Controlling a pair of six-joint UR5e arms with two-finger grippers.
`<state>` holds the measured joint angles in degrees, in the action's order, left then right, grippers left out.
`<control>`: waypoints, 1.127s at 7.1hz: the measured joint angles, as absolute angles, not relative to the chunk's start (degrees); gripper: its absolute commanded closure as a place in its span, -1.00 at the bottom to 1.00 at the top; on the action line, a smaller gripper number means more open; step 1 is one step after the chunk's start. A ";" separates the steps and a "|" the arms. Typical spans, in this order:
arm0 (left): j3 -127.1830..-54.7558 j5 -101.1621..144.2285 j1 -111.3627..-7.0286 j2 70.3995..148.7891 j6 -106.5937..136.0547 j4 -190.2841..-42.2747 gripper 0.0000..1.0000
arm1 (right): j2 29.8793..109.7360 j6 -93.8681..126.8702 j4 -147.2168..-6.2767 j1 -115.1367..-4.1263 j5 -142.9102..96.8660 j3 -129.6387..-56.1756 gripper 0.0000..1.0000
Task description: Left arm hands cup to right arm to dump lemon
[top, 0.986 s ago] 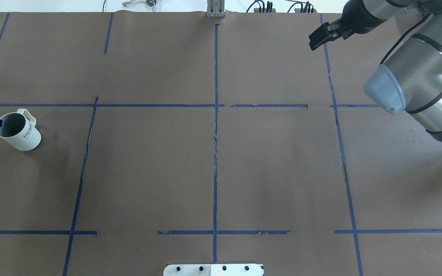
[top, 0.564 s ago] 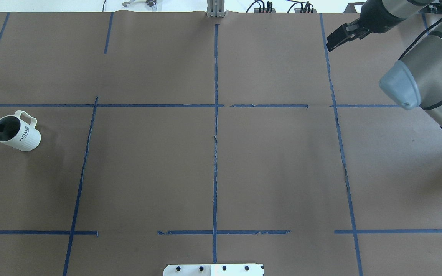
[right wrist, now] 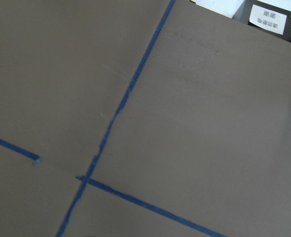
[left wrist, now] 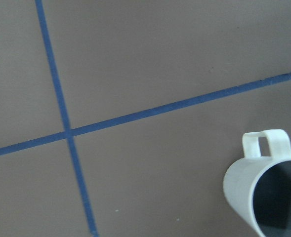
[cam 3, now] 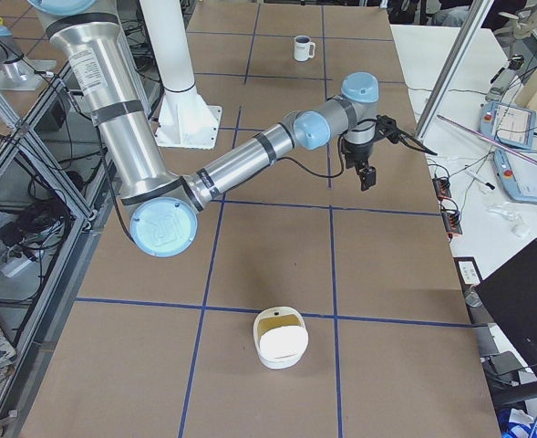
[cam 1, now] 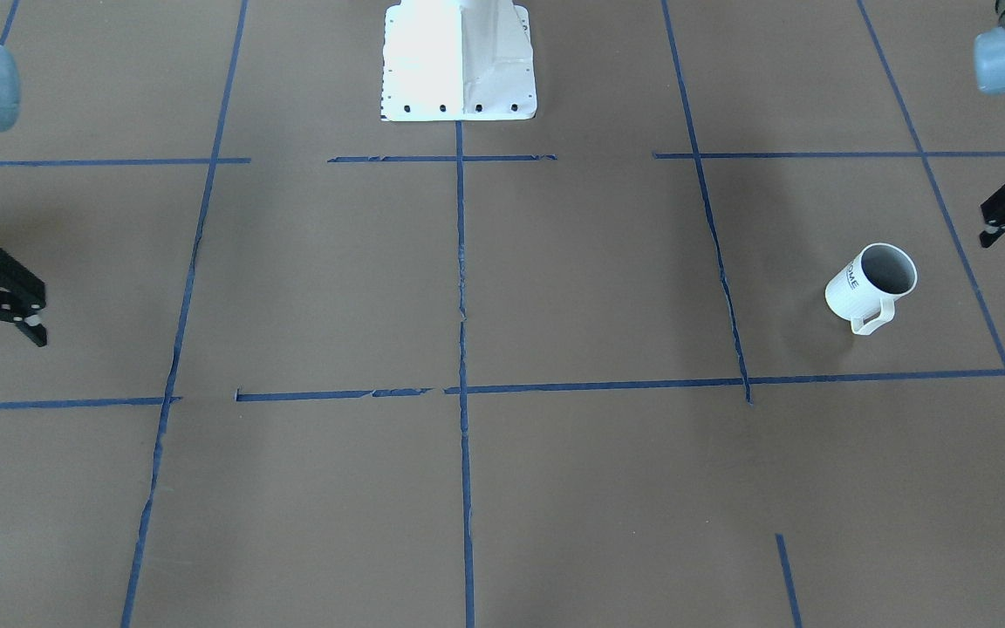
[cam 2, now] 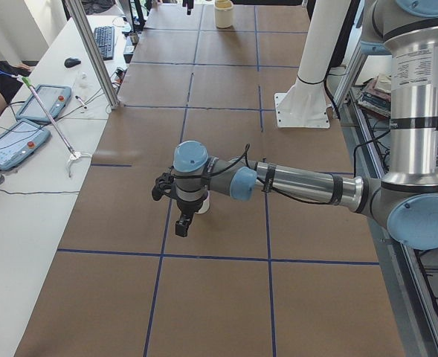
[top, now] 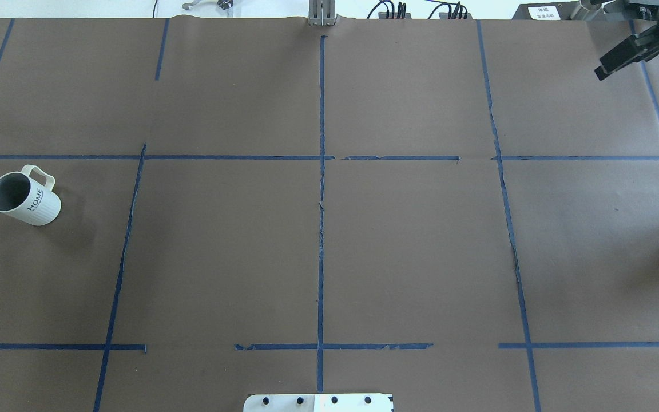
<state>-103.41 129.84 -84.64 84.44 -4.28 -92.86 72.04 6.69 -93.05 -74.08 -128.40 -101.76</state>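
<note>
The white ribbed mug with dark "HOME" lettering and a squarish handle point(top: 31, 201) stands upright on the brown paper-covered table gridded with blue tape point(top: 221, 257). It is in the square on the robot's left, with its handle turned away from the robot's base. Your bulky black cable-looped left gripper point(cam 1: 991, 223) hangs well above it and off to one side without touching; its fingers look parted and hold nothing. The slim black right gripper point(cam 1: 31, 312) is moving well apart at the opposite end, also spread and empty. Treat the mug as rigid, probably glazed ceramic: it will not give under the fingers, it is likely slick on the smooth grey inside, and it would chip or break if dropped. The outer ribs should offer a little bite. It probably has enough weight to swing from a pinch on one side, so seat the fingers deep. A sensible hold is the wall at the rim, one finger inside and one outside, on the side away from the handle. That leaves the handle and the opposite wall free for the right gripper to take. You cannot see the lemon from any view here; the grey interior reads as bare, so keep the mouth up until the dump.
</note>
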 measured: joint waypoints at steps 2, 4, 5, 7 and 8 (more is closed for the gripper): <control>-102.74 131.63 -88.28 81.59 -8.46 -87.00 -1.00 | 80.57 -1.15 -94.32 -78.34 -131.80 -101.72 -1.00; -103.06 133.20 -88.94 79.51 -9.32 -86.67 -1.00 | 88.80 -3.04 -94.15 -80.34 -133.21 -101.85 -1.00; -103.37 134.59 -89.15 79.33 -9.48 -86.85 -1.00 | 91.45 -3.62 -94.11 -82.53 -133.35 -101.90 -1.00; -102.85 136.37 -89.21 79.87 -9.31 -86.95 -1.00 | 95.37 -8.34 -93.91 -87.14 -133.41 -102.07 -1.00; -102.58 136.48 -89.21 80.00 -9.19 -86.92 -1.00 | 96.80 -10.32 -93.78 -88.48 -133.19 -102.60 -1.00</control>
<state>-102.58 136.48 -89.21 80.00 -9.19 -86.92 96.80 -10.32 -93.78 -88.48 -133.19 -102.60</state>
